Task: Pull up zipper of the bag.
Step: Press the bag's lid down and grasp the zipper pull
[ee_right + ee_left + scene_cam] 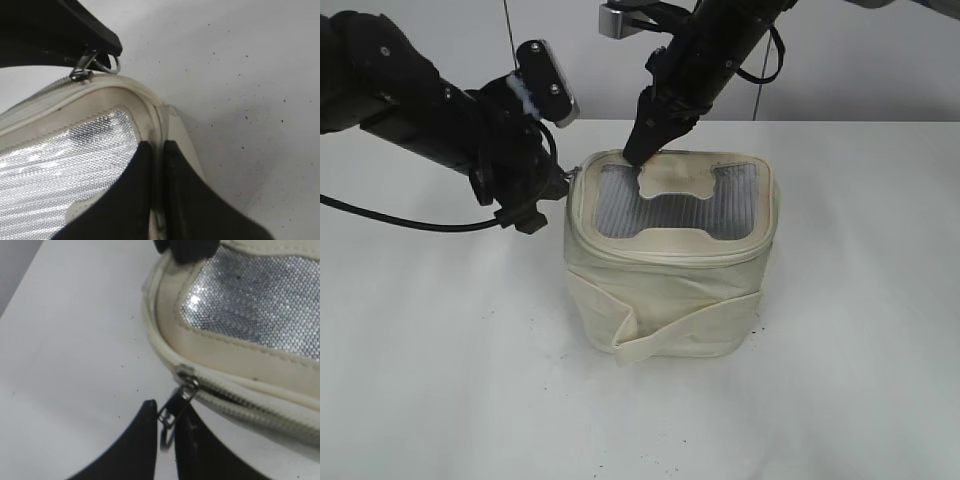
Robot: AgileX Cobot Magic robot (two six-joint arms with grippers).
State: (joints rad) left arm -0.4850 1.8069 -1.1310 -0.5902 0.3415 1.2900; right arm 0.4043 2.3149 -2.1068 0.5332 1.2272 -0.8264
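The cream bag (pixel 670 300) stands in the middle of the table, lid up, with its grey ribbed panel and bone-shaped patch (pixel 675 182). My left gripper (pixel 167 412) is shut on the ring pull (pixel 168 429) of a silver slider (pixel 187 385) at the lid's left rim; the gripper also shows in the exterior view (pixel 555 190). The zipper track (pixel 250 402) runs rightward from the slider. My right gripper (pixel 157 147) is shut on the lid's rim (pixel 159 125) at the back left corner, which the exterior view also shows (pixel 638 150).
The bag rests on a white tabletop (pixel 440 360) marked with small dark specks. A band (pixel 670 325) wraps the bag's body. A grey wall stands behind the table. Black cables hang from both arms.
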